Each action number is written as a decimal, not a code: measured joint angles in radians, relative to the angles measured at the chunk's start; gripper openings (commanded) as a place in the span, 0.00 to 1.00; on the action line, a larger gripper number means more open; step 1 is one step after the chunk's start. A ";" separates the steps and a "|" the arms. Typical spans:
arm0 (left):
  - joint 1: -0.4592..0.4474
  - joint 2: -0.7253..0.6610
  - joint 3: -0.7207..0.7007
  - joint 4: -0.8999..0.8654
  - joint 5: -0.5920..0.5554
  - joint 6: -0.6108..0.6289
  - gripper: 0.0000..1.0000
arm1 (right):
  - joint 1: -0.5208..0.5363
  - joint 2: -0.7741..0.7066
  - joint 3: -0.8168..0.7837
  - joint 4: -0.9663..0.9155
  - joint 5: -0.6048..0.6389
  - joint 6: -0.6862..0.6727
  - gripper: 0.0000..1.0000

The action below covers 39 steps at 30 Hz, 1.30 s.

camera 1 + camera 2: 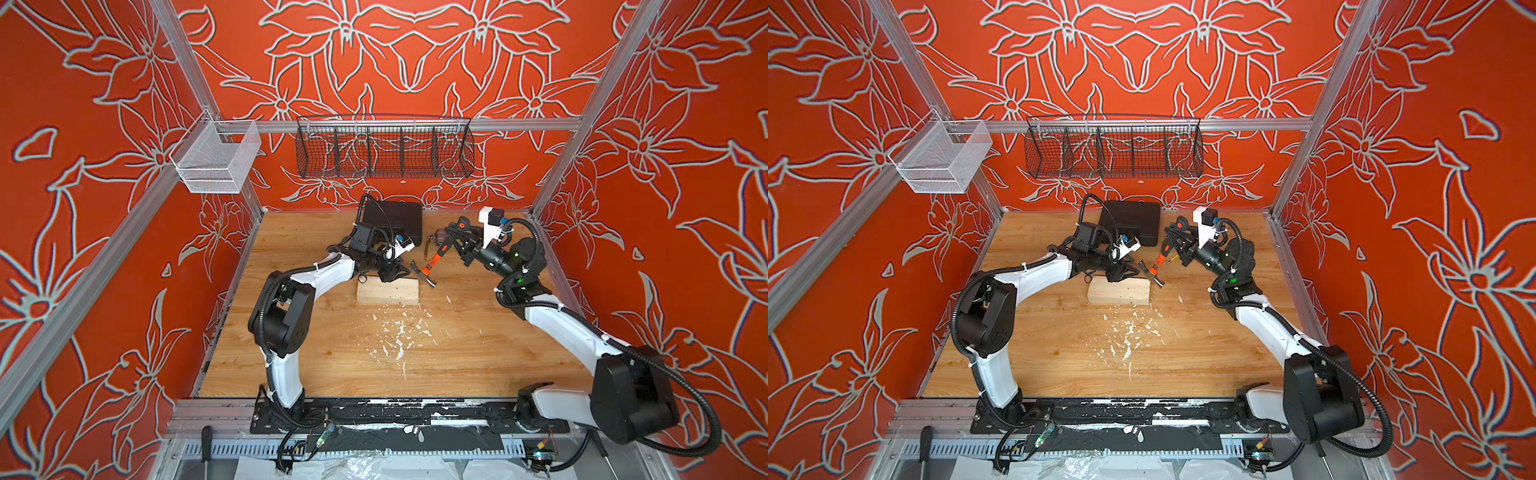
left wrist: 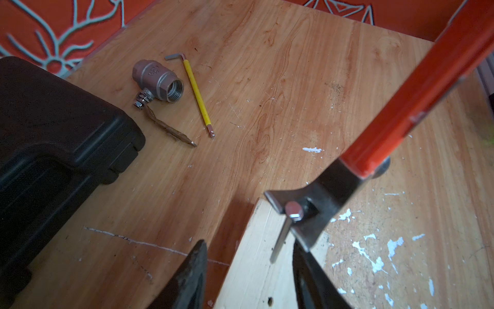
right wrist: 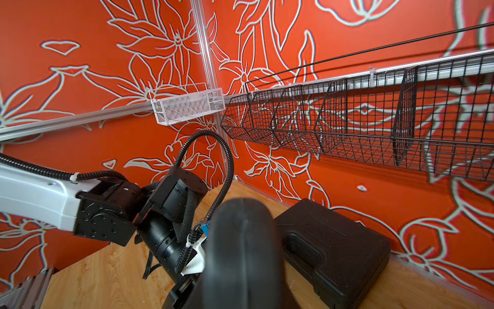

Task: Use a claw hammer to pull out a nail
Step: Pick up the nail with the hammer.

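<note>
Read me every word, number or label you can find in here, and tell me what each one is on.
Raised characters on the body of the bronze-coloured metal ball valve: too blurred to read.
Orange-shafted claw hammer: no readable label.
Black plastic case: no text shows.
No other writing shows in any view.

orange-shafted claw hammer (image 2: 417, 101), red floral walls (image 1: 415, 62)

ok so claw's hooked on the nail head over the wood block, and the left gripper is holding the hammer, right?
Wrong arm. Both top views show the right gripper holding the claw hammer by its handle; the left gripper sits at the wood block. Rest is right.
</note>
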<state>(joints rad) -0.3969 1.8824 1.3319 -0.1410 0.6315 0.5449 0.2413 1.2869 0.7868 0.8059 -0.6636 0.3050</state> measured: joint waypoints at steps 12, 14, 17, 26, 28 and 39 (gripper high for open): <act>-0.024 0.027 0.027 0.001 0.006 0.021 0.27 | 0.000 0.000 0.000 0.010 0.003 0.014 0.00; -0.024 0.030 0.030 0.001 0.005 0.024 0.22 | 0.000 0.000 0.000 0.010 0.005 0.014 0.00; -0.024 0.031 0.030 0.001 -0.003 0.031 0.12 | 0.000 0.000 0.000 0.006 0.006 0.014 0.00; -0.041 0.025 0.027 0.002 -0.025 0.066 0.04 | 0.000 -0.048 -0.005 -0.083 0.054 -0.010 0.00; -0.046 0.019 0.027 0.003 -0.035 0.071 0.04 | 0.000 -0.060 -0.006 -0.097 0.058 -0.014 0.00; -0.051 0.011 0.009 0.040 -0.144 0.088 0.03 | 0.000 -0.065 0.036 -0.240 0.054 -0.064 0.00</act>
<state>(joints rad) -0.4480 1.8935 1.3407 -0.1005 0.4877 0.6327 0.2413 1.2217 0.8230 0.5655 -0.6098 0.2413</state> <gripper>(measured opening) 0.048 0.218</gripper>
